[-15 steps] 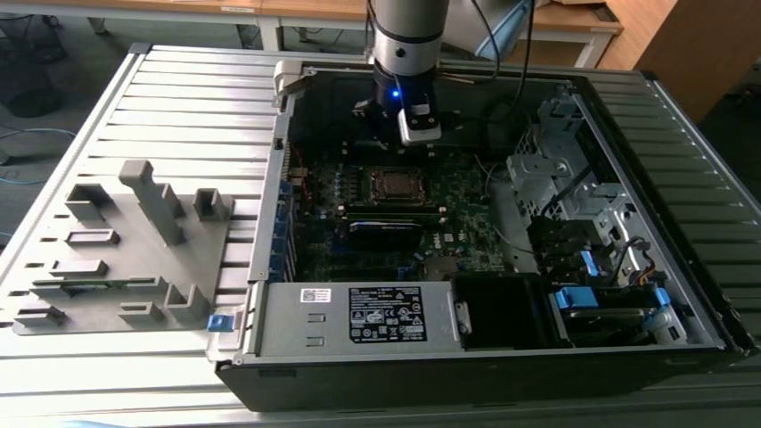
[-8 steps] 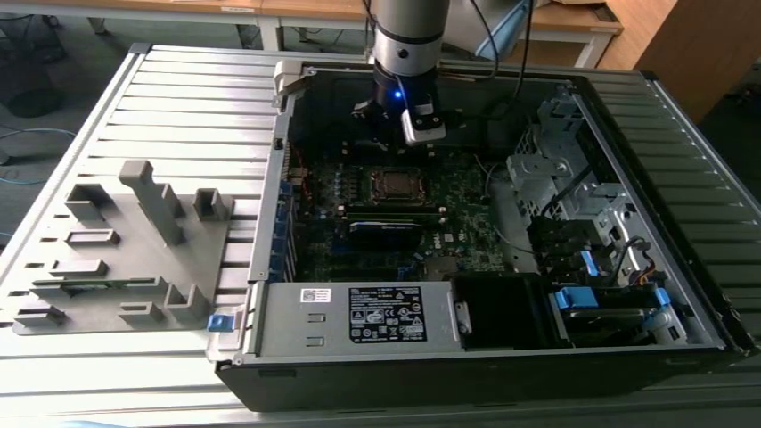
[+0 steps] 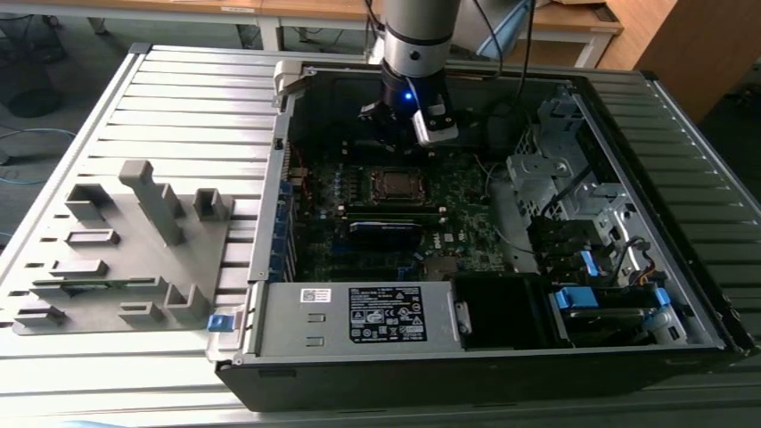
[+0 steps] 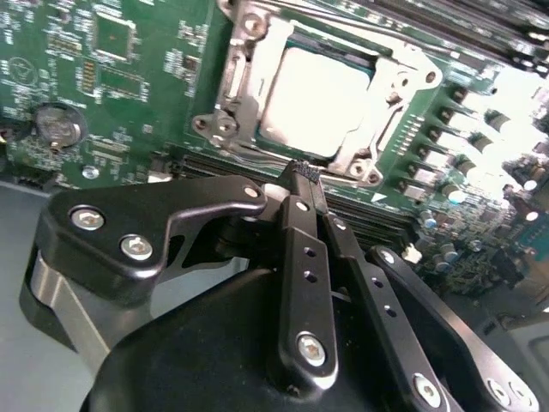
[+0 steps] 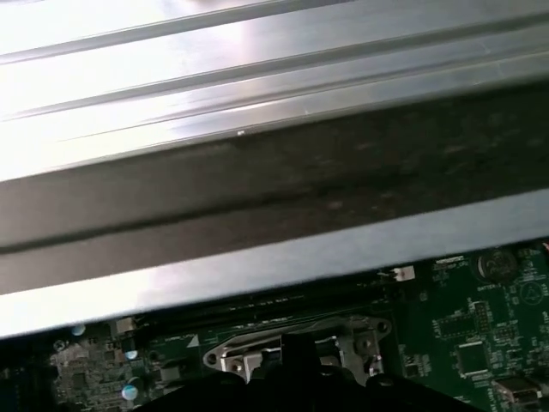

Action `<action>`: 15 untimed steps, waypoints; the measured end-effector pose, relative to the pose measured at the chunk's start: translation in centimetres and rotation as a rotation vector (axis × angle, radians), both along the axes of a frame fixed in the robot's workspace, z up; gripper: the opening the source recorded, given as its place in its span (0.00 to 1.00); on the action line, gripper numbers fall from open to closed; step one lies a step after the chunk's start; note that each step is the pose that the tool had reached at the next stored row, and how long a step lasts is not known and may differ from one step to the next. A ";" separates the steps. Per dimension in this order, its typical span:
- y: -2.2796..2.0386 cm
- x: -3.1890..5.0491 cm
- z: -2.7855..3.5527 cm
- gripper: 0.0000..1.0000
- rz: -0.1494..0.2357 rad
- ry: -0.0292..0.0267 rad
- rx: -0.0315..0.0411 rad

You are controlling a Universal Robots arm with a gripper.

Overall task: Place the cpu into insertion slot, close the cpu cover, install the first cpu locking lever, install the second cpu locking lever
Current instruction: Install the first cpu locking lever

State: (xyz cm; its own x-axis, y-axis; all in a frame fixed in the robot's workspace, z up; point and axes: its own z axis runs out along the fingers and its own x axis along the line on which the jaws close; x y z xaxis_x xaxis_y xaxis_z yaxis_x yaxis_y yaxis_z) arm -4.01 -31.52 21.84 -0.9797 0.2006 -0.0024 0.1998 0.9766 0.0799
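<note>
Inside the open computer case point(image 3: 666, 294), the gripper point(image 4: 306, 174), jaws pressed together and holding nothing, hangs beside the socket point(image 4: 319, 94); the second wrist view shows the chip point(image 4: 313, 99) seated there, apparently under its cover point(image 4: 390, 81).

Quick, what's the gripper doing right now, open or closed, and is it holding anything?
Gripper: closed, fingers pressed together with nothing between them, hovering beside the cpu that sits in its socket.
</note>
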 end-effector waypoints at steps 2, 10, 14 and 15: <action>-0.03 0.14 0.00 0.11 0.002 -0.0001 0.0001; -0.89 0.18 -0.01 0.11 0.008 -0.0002 0.0002; -1.47 0.18 0.00 0.11 0.012 -0.0001 -0.0001; -1.63 0.18 0.00 0.11 0.012 -0.0001 0.0001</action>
